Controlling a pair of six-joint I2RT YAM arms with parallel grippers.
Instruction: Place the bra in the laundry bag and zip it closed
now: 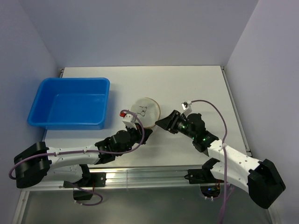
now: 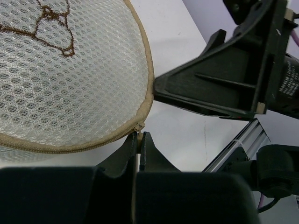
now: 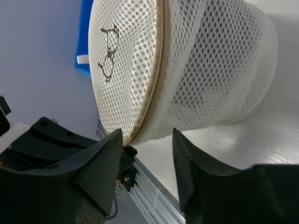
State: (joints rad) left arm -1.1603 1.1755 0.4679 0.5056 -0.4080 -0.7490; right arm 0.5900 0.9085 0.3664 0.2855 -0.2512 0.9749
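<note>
The laundry bag (image 1: 145,111), a round white mesh drum with a tan rim, stands at the table's middle. Its zip runs along the tan rim (image 2: 70,147) and appears drawn round to the slider. My left gripper (image 2: 139,136) is shut on the pale zip pull (image 2: 138,127) at the bag's near edge. My right gripper (image 3: 145,133) is open just right of the bag (image 3: 187,70), its two fingertips level with the bag's rim and side wall. In the top view it is the black wedge (image 1: 161,122) beside the bag. The bra is hidden; I cannot make it out through the mesh.
A big blue plastic tub (image 1: 70,102) sits at the left of the table, close to the bag. An aluminium rail (image 1: 149,175) runs along the near edge between the arm bases. Walls close in the table at the back and both sides.
</note>
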